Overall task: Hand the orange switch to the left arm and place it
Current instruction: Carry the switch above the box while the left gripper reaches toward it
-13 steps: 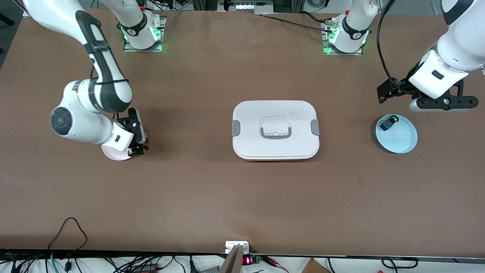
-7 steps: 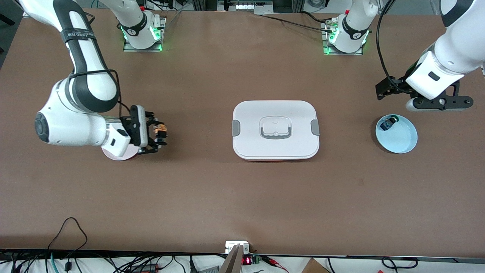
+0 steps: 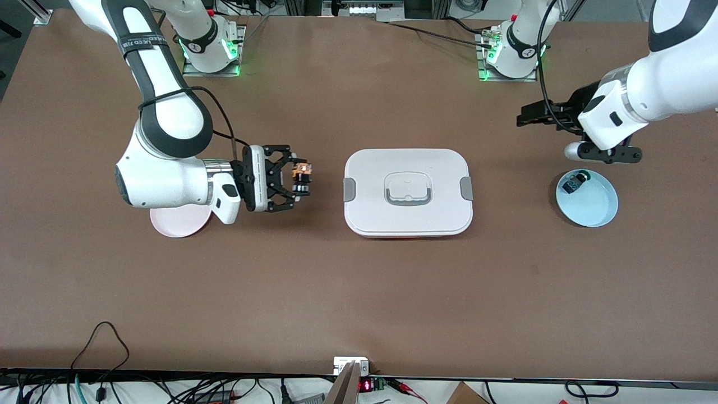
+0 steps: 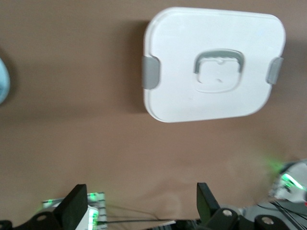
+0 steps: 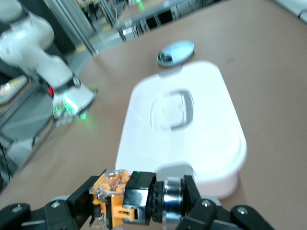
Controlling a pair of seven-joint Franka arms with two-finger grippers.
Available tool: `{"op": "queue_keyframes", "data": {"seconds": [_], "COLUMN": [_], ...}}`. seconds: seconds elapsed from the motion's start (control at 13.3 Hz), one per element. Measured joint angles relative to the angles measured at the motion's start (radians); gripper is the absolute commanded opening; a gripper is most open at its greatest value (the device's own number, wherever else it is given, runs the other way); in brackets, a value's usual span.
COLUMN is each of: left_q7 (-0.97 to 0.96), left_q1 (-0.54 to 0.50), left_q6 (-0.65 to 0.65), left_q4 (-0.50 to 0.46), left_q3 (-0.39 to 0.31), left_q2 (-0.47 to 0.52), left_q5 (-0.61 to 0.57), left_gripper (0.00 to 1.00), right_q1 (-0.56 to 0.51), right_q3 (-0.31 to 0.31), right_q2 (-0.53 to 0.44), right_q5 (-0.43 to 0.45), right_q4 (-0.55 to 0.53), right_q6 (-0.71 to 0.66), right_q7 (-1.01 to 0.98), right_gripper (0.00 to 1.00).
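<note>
The orange switch (image 3: pixel 301 175), black with an orange cap, is held in my right gripper (image 3: pixel 300 179), which is shut on it in the air between the pink plate (image 3: pixel 176 223) and the box (image 3: pixel 370 168). In the right wrist view the switch (image 5: pixel 136 196) sits crosswise between the fingers of my right gripper (image 5: pixel 139 192), with the white box (image 5: pixel 211 124) lying just ahead. My left gripper (image 3: pixel 603 154) is open and empty, over the table beside the blue plate (image 3: pixel 597 209). In the left wrist view my left gripper (image 4: pixel 139 191) has its fingers wide apart, and the box (image 4: pixel 177 57) shows farther off.
The blue plate holds a small blue-bodied part with a green cap (image 3: pixel 574 183). The plate also shows in the right wrist view (image 5: pixel 176 51) and at the edge of the left wrist view (image 4: pixel 3 81). Cables and a power strip (image 3: pixel 350 365) lie along the table's front edge.
My right gripper has lifted the orange switch off the pink plate and carried it toward the box. My left gripper has swung from the blue plate's end toward the table's middle.
</note>
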State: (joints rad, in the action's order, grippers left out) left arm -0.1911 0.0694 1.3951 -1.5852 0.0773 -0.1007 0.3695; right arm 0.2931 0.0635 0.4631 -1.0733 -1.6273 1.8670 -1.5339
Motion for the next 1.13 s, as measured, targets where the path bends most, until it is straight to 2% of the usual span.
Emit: {"op": "queue_keyframes", "data": {"seconds": [0.3, 0.53, 0.83, 1.13], "left_q7": [0.0, 0.003, 0.042, 0.08], "left_q1": [-0.024, -0.035, -0.031, -0.025], "left_q6": [-0.008, -0.007, 0.024, 0.149], "left_q4": [-0.002, -0.002, -0.015, -0.154], "left_q3": [-0.001, 0.0, 0.004, 0.008], "left_q2": [-0.059, -0.113, -0.167, -0.197], "left_q5": [0.203, 0.388, 0.665, 0.875], "left_gripper": [1.0, 1.0, 1.0, 1.0], "right_q1": [0.061, 0.136, 0.266, 0.338], "right_q3": [0.0, 0.001, 0.002, 0.002], "right_q2": [0.022, 0.031, 0.031, 0.031], "right_q5": [-0.286, -0.464, -0.647, -0.739], "right_q4": [0.001, 0.001, 0.003, 0.004], "right_q6": [0.055, 0.157, 0.337, 0.422], "right_q7": [-0.001, -0.005, -0.015, -0.017], "right_gripper": [0.0, 0.0, 0.0, 0.0]}}
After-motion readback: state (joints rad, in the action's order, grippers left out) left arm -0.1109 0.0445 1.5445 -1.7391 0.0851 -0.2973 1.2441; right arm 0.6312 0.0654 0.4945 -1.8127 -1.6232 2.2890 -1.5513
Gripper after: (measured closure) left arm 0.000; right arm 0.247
